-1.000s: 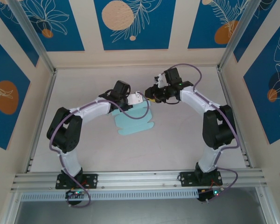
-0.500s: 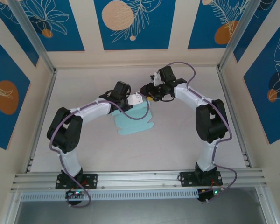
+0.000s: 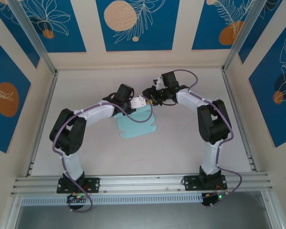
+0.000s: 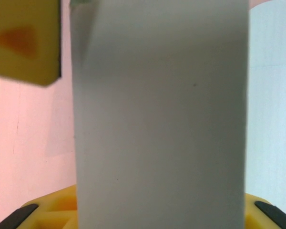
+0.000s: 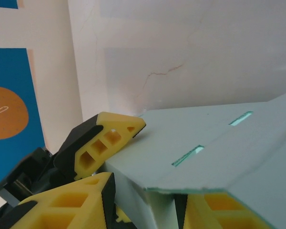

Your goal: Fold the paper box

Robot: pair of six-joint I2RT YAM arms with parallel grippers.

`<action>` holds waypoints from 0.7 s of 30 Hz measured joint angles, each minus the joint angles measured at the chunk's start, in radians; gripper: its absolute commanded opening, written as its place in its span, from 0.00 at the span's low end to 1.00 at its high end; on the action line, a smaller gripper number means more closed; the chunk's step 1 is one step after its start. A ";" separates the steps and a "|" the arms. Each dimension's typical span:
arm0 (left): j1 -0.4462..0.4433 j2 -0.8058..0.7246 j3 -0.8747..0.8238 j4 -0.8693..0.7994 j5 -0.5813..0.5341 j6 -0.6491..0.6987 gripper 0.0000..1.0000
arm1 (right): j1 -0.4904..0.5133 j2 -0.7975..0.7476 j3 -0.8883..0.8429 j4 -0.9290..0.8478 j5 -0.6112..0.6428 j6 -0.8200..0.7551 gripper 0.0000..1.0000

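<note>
The paper box (image 3: 136,123), a pale light-blue die-cut card sheet, lies flat at the centre of the pale table (image 3: 190,143) with one flap raised. Just beyond the table's centre, the left gripper (image 3: 141,101) is clamped on this flap, which fills the gap between its part-closed jaws. Beside it, the right gripper (image 3: 149,97) sets its yellow fingers (image 5: 97,191) astride the flap's edge. They do not pinch it yet.

The pale table (image 3: 181,150) carries one thing — the light-blue paper box (image 3: 133,128), partly flat on it.
</note>
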 measured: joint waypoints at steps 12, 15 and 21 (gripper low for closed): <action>0.000 0.021 0.002 -0.018 -0.019 -0.008 0.26 | 0.011 0.011 -0.089 0.179 0.012 0.143 0.38; -0.002 0.022 0.004 -0.018 -0.016 0.000 0.26 | 0.010 -0.010 -0.103 0.164 0.034 0.126 0.40; -0.022 0.029 0.028 -0.014 0.012 0.006 0.26 | -0.035 -0.146 -0.208 0.121 0.047 0.081 0.43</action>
